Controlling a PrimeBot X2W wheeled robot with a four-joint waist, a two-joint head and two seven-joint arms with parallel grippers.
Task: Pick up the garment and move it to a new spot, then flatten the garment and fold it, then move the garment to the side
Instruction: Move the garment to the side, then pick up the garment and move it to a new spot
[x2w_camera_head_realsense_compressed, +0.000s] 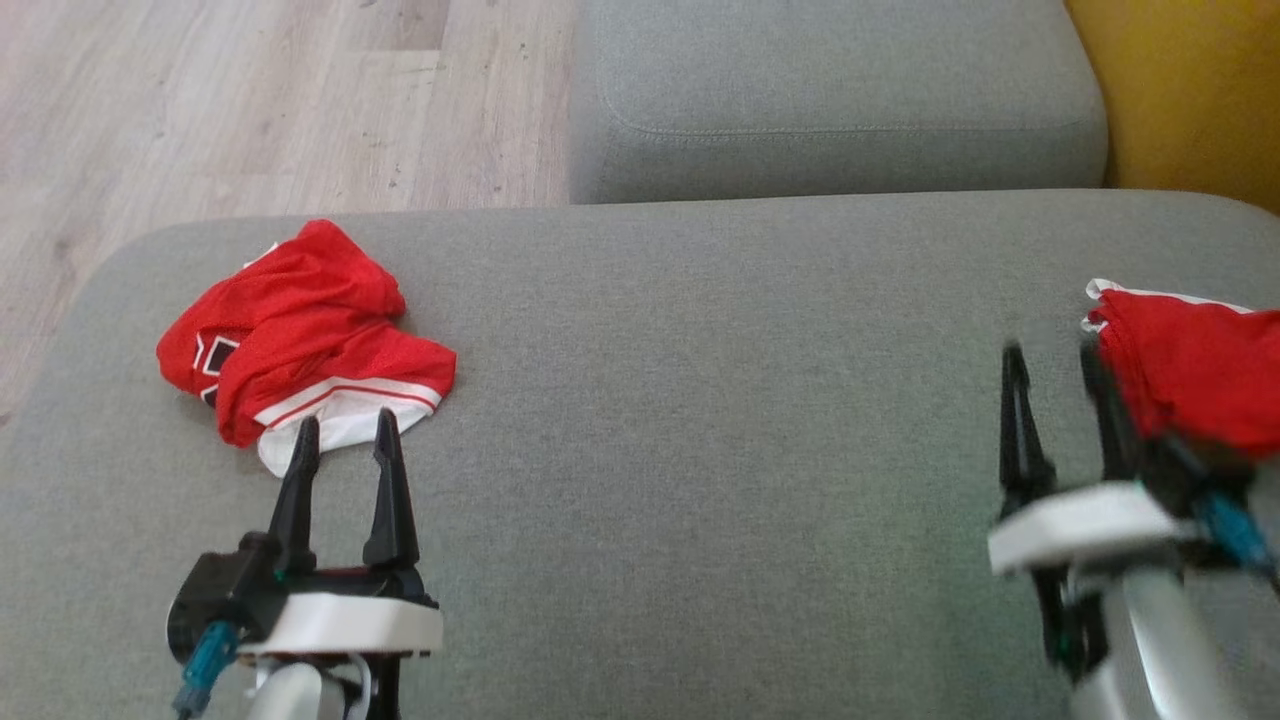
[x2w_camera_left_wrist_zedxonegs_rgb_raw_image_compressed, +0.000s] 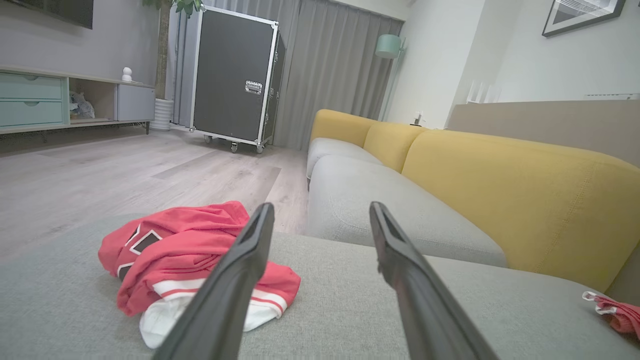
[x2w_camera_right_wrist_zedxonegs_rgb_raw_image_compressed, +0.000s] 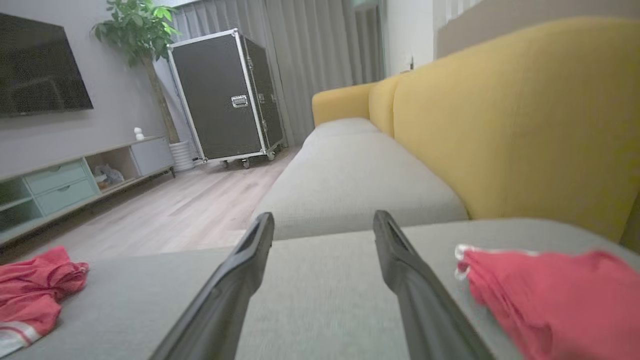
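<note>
Closest thing up front is the left gripper (x2w_camera_head_realsense_compressed: 346, 418), both dark fingers spread wide with nothing held between them; same from its own wrist cam (x2w_camera_left_wrist_zedxonegs_rgb_raw_image_compressed: 320, 206), just cushion and a bit of the red garment showing in the gap. Its fingertips sit right at the near edge of the crumpled red garment (x2w_camera_head_realsense_compressed: 300, 320), the bit with the white hem and red stripe; can't tell if they're actually touching the cloth or hovering just over it.

The garment is bunched in a heap on the left end of the big grey seat cushion (x2w_camera_head_realsense_compressed: 700, 400), near the cushion's edge with the wood floor (x2w_camera_head_realsense_compressed: 250, 100) beyond it; there's a black-and-white patch showing on its left side (x2w_camera_left_wrist_zedxonegs_rgb_raw_image_compressed: 142, 240).

Over on the other end, the right gripper (x2w_camera_head_realsense_compressed: 1052, 352) is a bit blurry but also wide open and holding nothing (x2w_camera_right_wrist_zedxonegs_rgb_raw_image_compressed: 322, 215); its right finger is just beside another red garment (x2w_camera_head_realsense_compressed: 1190, 370) with white trim, lying flatter at the right end of the same cushion (x2w_camera_right_wrist_zedxonegs_rgb_raw_image_compressed: 545, 295).

The two red pieces are well apart, with plain grey fabric between; further out there's a second grey cushion (x2w_camera_head_realsense_compressed: 840, 90), the yellow backrest (x2w_camera_left_wrist_zedxonegs_rgb_raw_image_compressed: 500, 200), and a black wheeled case (x2w_camera_left_wrist_zedxonegs_rgb_raw_image_compressed: 230, 75) by the curtains (x2w_camera_left_wrist_zedxonegs_rgb_raw_image_compressed: 340, 75).
</note>
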